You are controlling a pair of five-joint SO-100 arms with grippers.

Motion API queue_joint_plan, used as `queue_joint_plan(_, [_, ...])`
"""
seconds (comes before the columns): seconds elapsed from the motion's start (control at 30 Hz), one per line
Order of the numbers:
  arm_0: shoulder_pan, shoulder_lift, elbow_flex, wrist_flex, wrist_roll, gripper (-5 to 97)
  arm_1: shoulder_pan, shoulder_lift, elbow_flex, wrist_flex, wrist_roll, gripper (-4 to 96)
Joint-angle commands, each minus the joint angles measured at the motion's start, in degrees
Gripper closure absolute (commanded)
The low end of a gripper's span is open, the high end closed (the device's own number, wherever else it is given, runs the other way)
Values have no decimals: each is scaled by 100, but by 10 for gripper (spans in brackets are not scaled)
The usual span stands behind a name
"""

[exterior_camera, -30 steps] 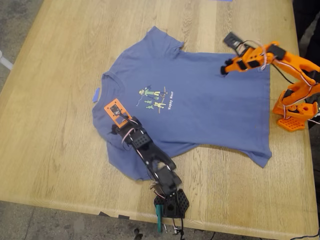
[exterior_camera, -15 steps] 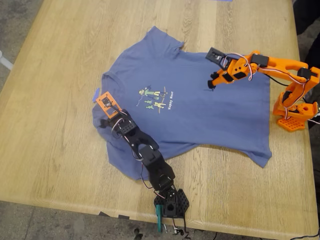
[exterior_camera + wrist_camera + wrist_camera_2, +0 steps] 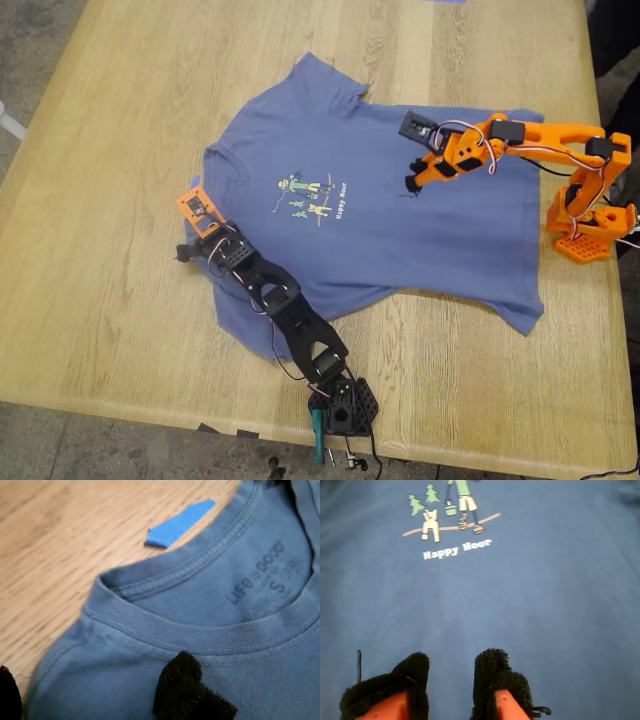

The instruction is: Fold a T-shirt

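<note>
The T-shirt (image 3: 380, 200) lies flat under both grippers: the first gripper (image 3: 196, 250) open at the collar, the second gripper (image 3: 412, 183) open beside the print.

Slate-blue T-shirt (image 3: 400, 210) with green, orange cartoon print (image 3: 447, 510), bright blue tape strip (image 3: 177, 524), pale wood-grain table (image 3: 110, 200)

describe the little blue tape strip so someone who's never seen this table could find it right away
Start at the slate-blue T-shirt spread across the wooden table, and find its collar at the exterior view's left. The tape strip lies on bare wood just outside that collar, close to my first gripper. It is small, flat and a brighter blue than the shirt.
</note>
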Motion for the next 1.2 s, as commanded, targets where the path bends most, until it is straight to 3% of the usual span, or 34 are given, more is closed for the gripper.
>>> queue_joint_plan(0.0, [44, 62, -633, -79, -9, 490, -202, -114, -220, -149, 35, 730])
queue_joint_plan(0.23, [299, -659, -1213, -70, -132, 559, -545, -712, -773, -149, 62, 730])
queue_joint_plan(0.47, [334, -1028, -1354, -114, -642, 797, -712, -1248, -1266, -334, 62, 743])
queue_joint_plan(0.6, [343, -1081, -1354, -220, -659, 911, -835, -1819, -1925, -229, 141, 734])
queue_joint_plan(0.8, [422, -1099, -1354, -352, -694, 918, -888, -2549, -2443, -606, 255, 692])
queue_joint_plan(1.17, [765, -949, -1389, -290, -817, 918, -1063, -3032, -1758, -1582, 360, 652])
